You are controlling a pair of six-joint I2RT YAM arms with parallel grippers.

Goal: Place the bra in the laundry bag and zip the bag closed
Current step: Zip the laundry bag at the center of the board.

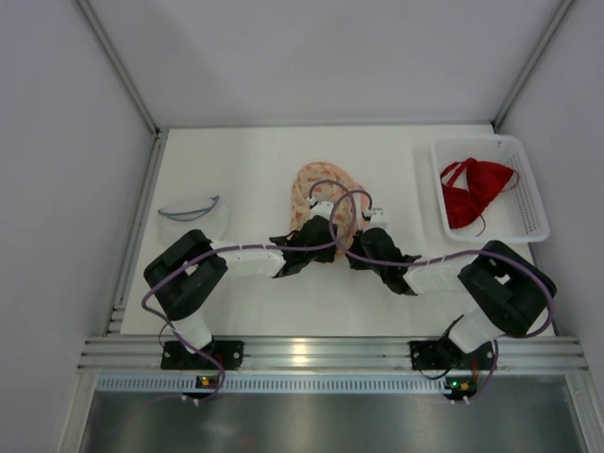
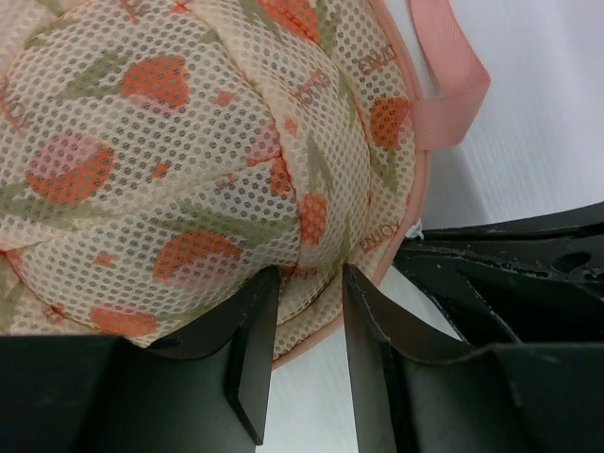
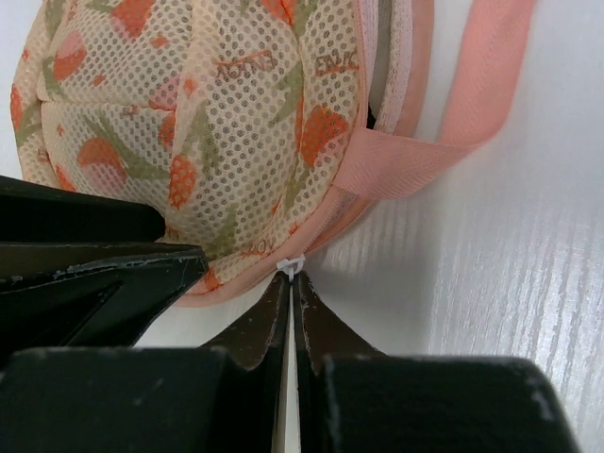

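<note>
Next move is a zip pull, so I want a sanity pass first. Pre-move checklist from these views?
1. Right tool shut on the zip pull: ok.
2. Left tool bracing the bag: cannot tell. Its fingers straddle the bag's rim, but a firm pinch is not clear.
3. Bra inside the bag: not ok. It lies in the basket.
4. Bag mouth open enough to take the bra: cannot tell.
5. Strap clear of the right tool: ok, it lies off to the side.
</note>
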